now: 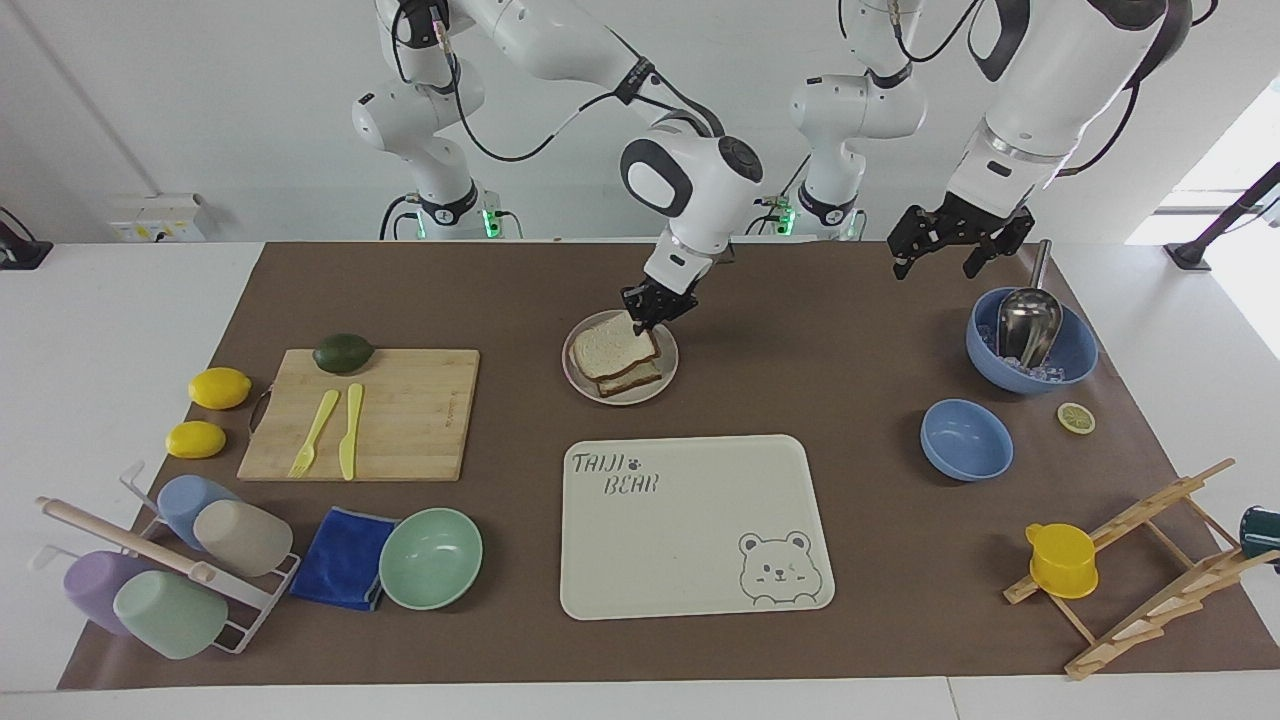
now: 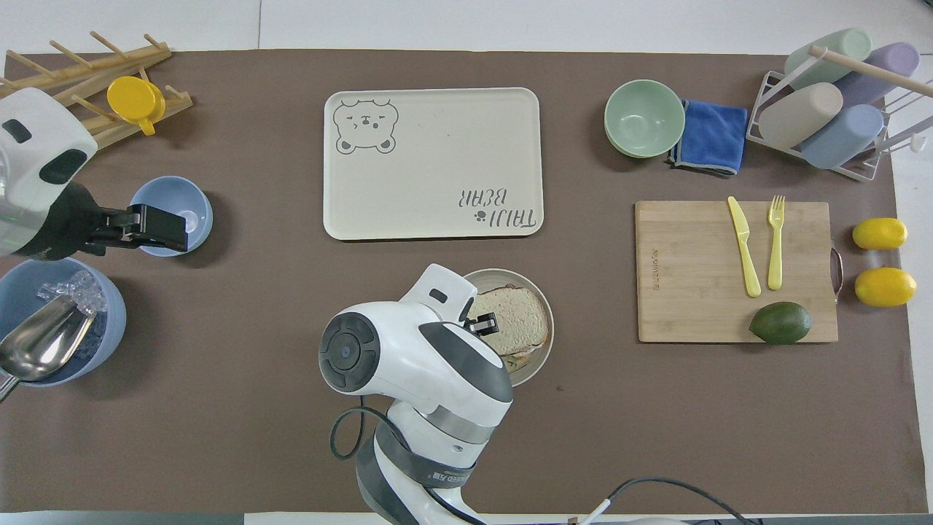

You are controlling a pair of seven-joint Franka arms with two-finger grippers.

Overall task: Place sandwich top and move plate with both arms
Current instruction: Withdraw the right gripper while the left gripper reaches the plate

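The sandwich top [image 1: 612,347] lies almost flat on a lower slice [image 1: 640,378] on the small round beige plate [image 1: 667,372], between the robots and the bear-print tray. My right gripper [image 1: 648,318] is at the slice's edge nearest the robots and is opening to let go of it. In the overhead view the gripper [image 2: 487,322] sits at the edge of the slice [image 2: 519,321] on the plate [image 2: 548,343], and the arm hides part of the plate. My left gripper [image 1: 938,262] waits, open and empty, in the air at the left arm's end, and overlaps a small blue bowl in the overhead view [image 2: 175,227].
A cream bear-print tray [image 1: 690,520] lies farther from the robots than the plate. A cutting board [image 1: 400,420] with cutlery and an avocado is toward the right arm's end. A small blue bowl [image 1: 965,438] and a larger blue bowl with a scoop [image 1: 1070,365] are toward the left arm's end.
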